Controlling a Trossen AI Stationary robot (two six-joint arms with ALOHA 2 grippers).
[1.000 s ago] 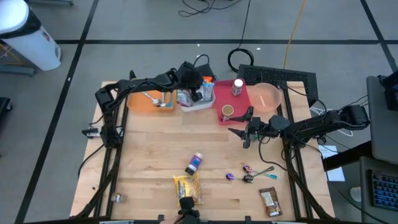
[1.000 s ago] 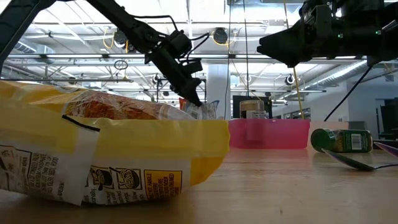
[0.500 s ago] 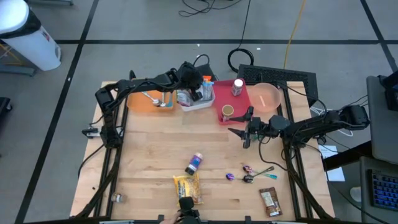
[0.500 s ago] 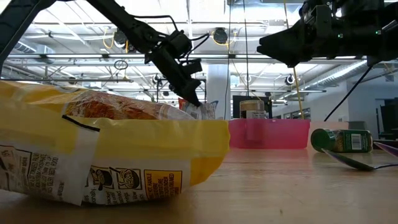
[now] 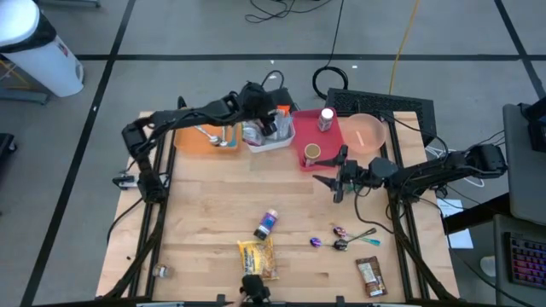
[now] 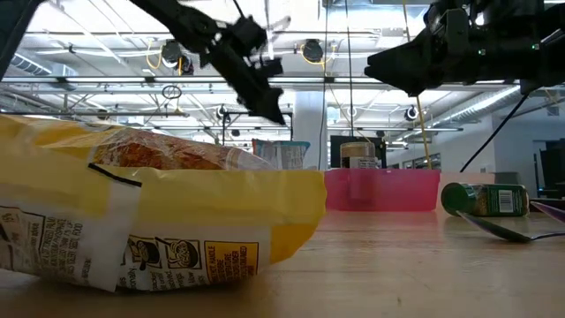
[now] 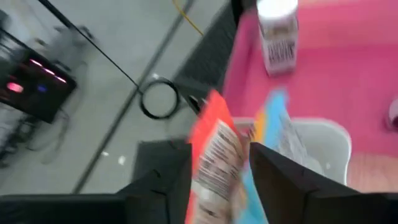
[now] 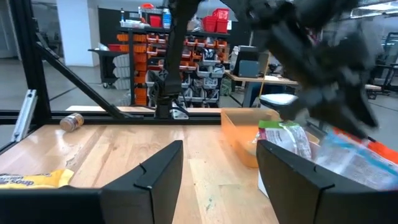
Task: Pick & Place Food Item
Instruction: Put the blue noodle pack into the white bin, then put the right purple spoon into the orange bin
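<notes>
My left gripper (image 5: pixel 271 120) hangs open above the white tray (image 5: pixel 288 141) at the table's far side. The tray holds upright snack packets (image 5: pixel 256 132), one orange-red (image 7: pixel 214 155) and one blue. They show beyond the gap between my fingers in the left wrist view, and stand below the fingertips (image 6: pixel 275 113) in the low view. My right gripper (image 5: pixel 334 179) is open and empty in the air, near the red tray (image 5: pixel 331 147).
An orange tray with a spoon (image 5: pixel 205 136) stands left of the white tray. The red tray holds a white-capped bottle (image 5: pixel 327 118) and a cup (image 5: pixel 312 153); a pink bowl (image 5: pixel 365 132) stands beside it. Near the front lie a yellow bag (image 5: pixel 258 256), a small bottle (image 5: pixel 267 223), several spoons and a brown bar (image 5: pixel 370 275).
My left gripper has gone up from the white tray, clear of the packets, which stay standing in the tray.
</notes>
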